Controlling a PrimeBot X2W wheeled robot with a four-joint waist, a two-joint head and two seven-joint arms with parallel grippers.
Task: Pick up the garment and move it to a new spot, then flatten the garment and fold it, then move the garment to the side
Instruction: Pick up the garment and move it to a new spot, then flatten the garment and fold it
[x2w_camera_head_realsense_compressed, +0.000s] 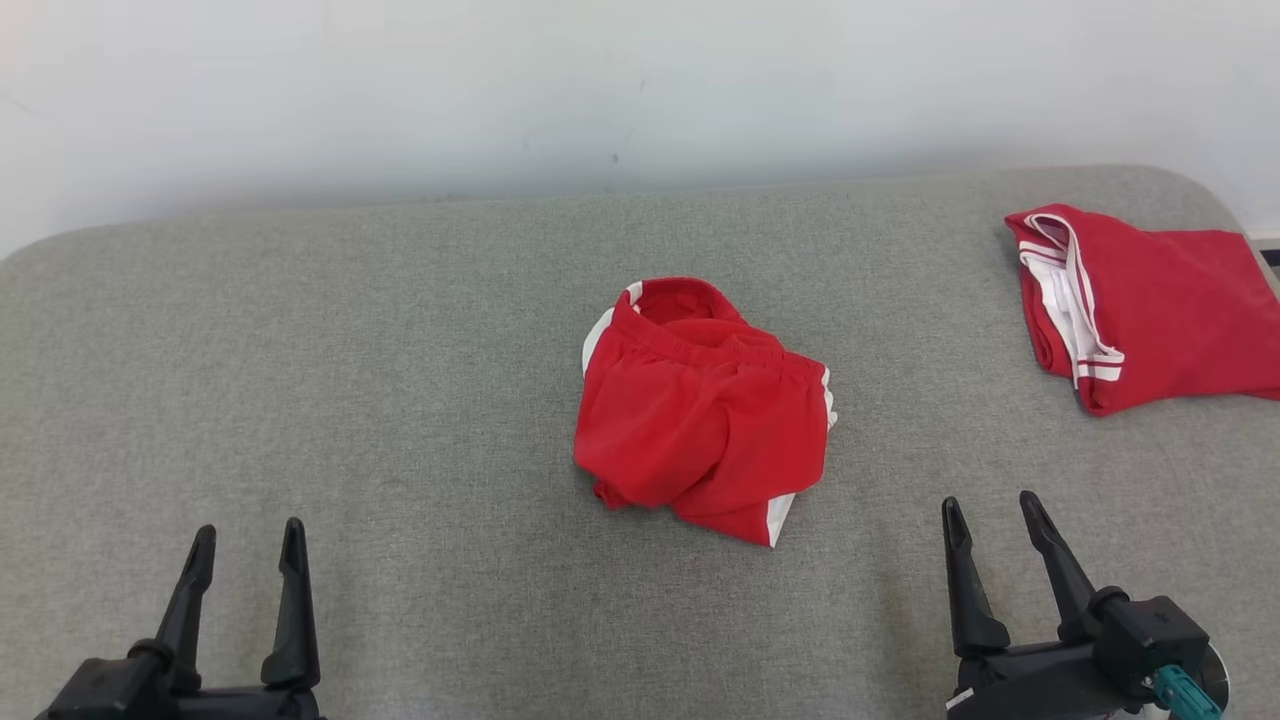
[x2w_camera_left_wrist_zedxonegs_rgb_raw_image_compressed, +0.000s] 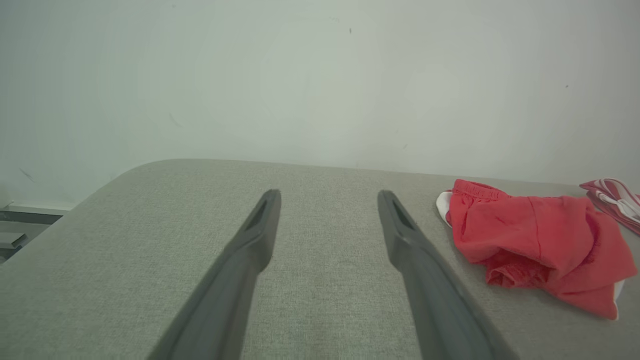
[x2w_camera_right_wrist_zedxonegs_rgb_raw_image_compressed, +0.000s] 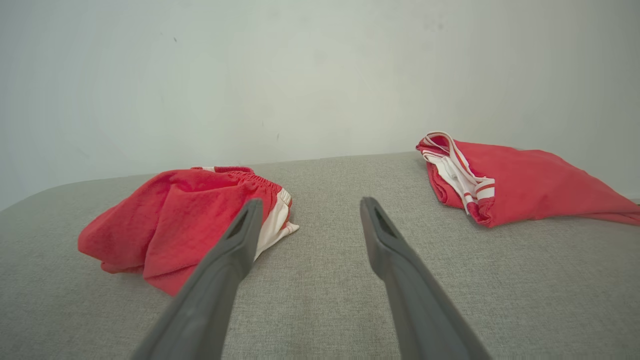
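- Head view puts the crumpled garment (x2w_camera_head_realsense_compressed: 700, 410) near the middle of the grey padded table (x2w_camera_head_realsense_compressed: 350, 380), well apart from both grippers.
- At the near edge hover the left gripper (x2w_camera_head_realsense_compressed: 248, 530) and the right gripper (x2w_camera_head_realsense_compressed: 990, 502), each with its fingers spread and nothing between them.
- As I judge it, the first pick-up has not begun. A sound grasp would take the elastic waistband (x2w_camera_head_realsense_compressed: 715, 345) on the far side of the heap, since that ridge is thick and stands proud of the surface.
- Pinching a single edge should let the bundle fall open when lifted. Grabbing the centre risks taking several folds at once.
- The fabric looks thin, soft and matte red, with white side panels (x2w_camera_head_realsense_compressed: 597, 340) and gathered elastic, and it lies in a rounded, rumpled mound.
- The table cover is a coarse weave that may drag on the cloth, so lifting seems better than sliding.
- A folded red garment (x2w_camera_head_realsense_compressed: 1150, 300) with white striped trim lies at the far right. The new spot should keep away from it.
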